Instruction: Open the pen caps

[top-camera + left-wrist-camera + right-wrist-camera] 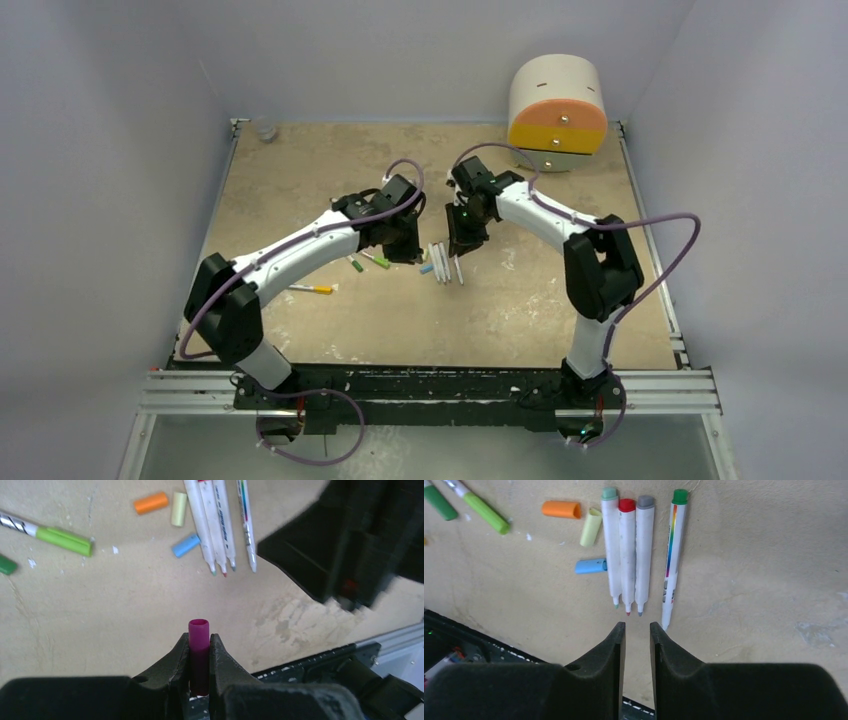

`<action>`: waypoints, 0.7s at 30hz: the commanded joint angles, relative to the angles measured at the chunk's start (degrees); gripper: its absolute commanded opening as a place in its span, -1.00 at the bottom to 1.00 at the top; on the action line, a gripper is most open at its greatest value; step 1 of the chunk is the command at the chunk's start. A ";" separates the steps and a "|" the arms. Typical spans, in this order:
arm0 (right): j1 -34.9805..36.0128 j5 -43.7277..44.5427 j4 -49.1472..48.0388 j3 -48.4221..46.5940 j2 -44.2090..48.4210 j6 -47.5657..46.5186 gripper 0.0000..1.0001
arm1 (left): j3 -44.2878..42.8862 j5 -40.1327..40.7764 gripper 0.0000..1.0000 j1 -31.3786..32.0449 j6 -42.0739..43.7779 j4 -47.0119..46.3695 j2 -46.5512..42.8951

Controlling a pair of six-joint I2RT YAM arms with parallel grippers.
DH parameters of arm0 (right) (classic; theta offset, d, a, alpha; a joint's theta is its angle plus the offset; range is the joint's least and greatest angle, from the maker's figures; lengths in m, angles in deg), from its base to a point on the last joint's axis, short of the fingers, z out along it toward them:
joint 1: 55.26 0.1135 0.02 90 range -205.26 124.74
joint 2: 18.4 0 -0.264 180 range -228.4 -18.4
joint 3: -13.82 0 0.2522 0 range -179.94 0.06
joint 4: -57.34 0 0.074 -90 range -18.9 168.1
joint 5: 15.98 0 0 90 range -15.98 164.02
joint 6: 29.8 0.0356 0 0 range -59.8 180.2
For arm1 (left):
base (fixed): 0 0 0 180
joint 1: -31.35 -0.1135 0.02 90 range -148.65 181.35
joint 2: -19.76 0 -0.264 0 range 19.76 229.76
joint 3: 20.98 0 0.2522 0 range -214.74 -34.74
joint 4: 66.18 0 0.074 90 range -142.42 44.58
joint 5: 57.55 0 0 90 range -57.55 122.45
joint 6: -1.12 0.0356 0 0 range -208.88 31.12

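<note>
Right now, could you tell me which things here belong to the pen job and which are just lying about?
Job: magenta plastic cap in left tool; four uncapped white-barrelled pens; loose orange cap, yellow cap, blue cap; two green-capped pens.
Lying about: round cream-and-orange drawer unit.

three pens (626, 555) are laid side by side and touching near the middle of the table (400, 330), with a fourth pen (672, 560) set just to their right. three loose caps (590, 520) are scattered just left of them. two capped pens (486, 512) are found further left, and another pen (312, 289) lies left again, nearer the front edge. a drawer unit (557, 110) is placed at the far right corner. a lone cap (198, 630) is held upright between the fingers of the left gripper (199, 642)
</note>
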 commanded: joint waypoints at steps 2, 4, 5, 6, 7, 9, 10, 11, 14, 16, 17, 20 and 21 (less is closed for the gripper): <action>-1.66 -0.20 3.37 -2.25 7.04 0.80 -0.47 | -4.60 3.47 -0.94 -1.31 5.01 -2.19 4.97; -2.12 -0.24 3.42 -1.32 8.15 0.84 -0.47 | -4.96 4.13 -0.91 -1.34 6.03 -2.31 7.16; -2.28 -0.22 3.42 -0.74 8.73 0.86 -0.47 | -4.85 4.24 -0.90 -1.39 6.33 -2.58 7.79; -2.40 -0.28 3.34 -0.23 9.19 0.94 -0.47 | -4.46 4.27 -0.89 -1.39 6.59 -3.06 8.43; -2.54 -0.35 3.19 0.50 9.70 1.05 -0.47 | -4.05 4.27 -0.88 -1.40 6.66 -3.74 8.81; -2.66 -0.48 2.95 1.60 10.48 1.30 -0.47 | -2.73 3.99 -0.85 -1.40 6.89 -5.46 9.57; -2.70 -0.54 2.92 2.03 10.82 1.41 -0.47 | -2.15 3.96 -0.85 -1.39 7.11 -6.25 9.99; -2.77 -0.63 2.86 2.36 11.09 1.41 -0.47 | -1.63 3.99 -0.84 -1.47 7.19 -6.81 10.44; -2.81 -0.61 2.92 2.96 11.78 1.40 -0.47 | -0.49 3.98 -0.82 -1.56 7.60 -8.44 11.84; -2.88 -0.72 2.90 3.38 12.13 1.46 -0.47 | -0.10 4.02 -0.81 -1.61 7.93 -9.39 12.75; -2.91 -0.73 2.97 3.53 12.23 1.45 -0.47 | 0.00 4.05 -0.80 -1.69 8.03 -9.85 13.28; -2.88 -1.03 2.66 4.31 12.74 1.60 -0.47 | 0.07 4.04 -0.76 -1.67 8.49 -10.50 14.68; -2.89 -1.12 2.57 4.65 12.89 1.63 -0.47 | -0.04 4.07 -0.74 -1.72 8.58 -10.50 15.23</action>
